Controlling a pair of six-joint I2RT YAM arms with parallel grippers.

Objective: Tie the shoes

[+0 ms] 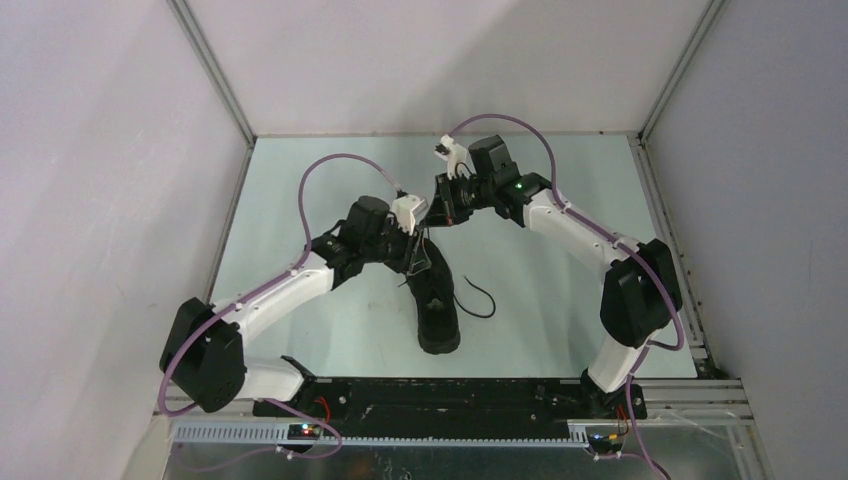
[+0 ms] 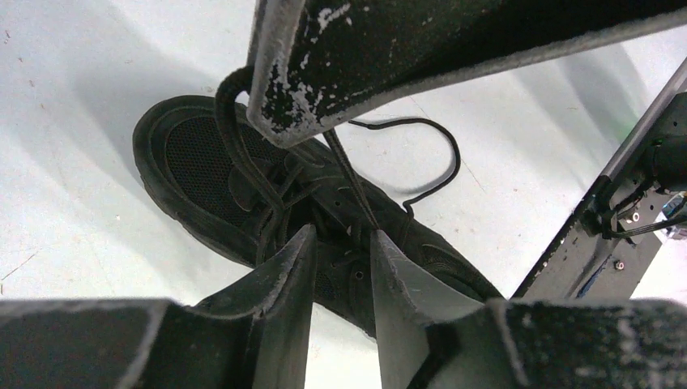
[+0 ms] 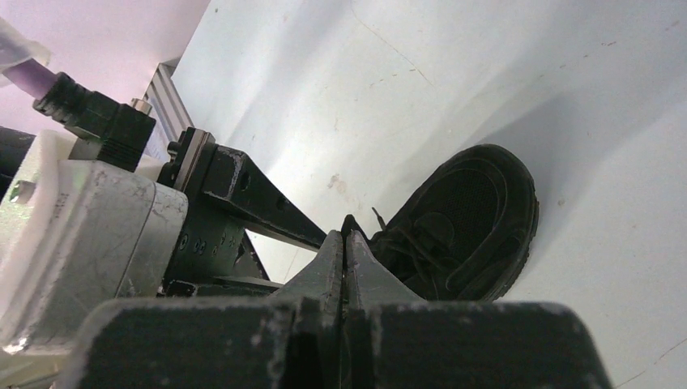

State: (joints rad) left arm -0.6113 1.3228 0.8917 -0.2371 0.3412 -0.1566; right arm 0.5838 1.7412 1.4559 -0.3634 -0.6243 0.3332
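sneaker [image 1: 438, 305] on table [image 1: 560, 300]; right gripper [image 3: 344, 232] pinching lace [image 2: 225, 121]; left gripper [image 2: 343, 235] parted.

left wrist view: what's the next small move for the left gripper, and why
Probably close the left gripper: its fingers stand apart either side of a taut lace running from the shoe up to the shut right gripper.

The shoe [image 1: 434, 300] is black throughout, with a mesh-patterned toe; its laces [image 2: 220, 113] are black. Worktop [image 1: 560, 290]: pale green. My right pincer [image 2: 342, 243] is black with white scuff flecks; my cables [image 1: 330, 165] are purple.
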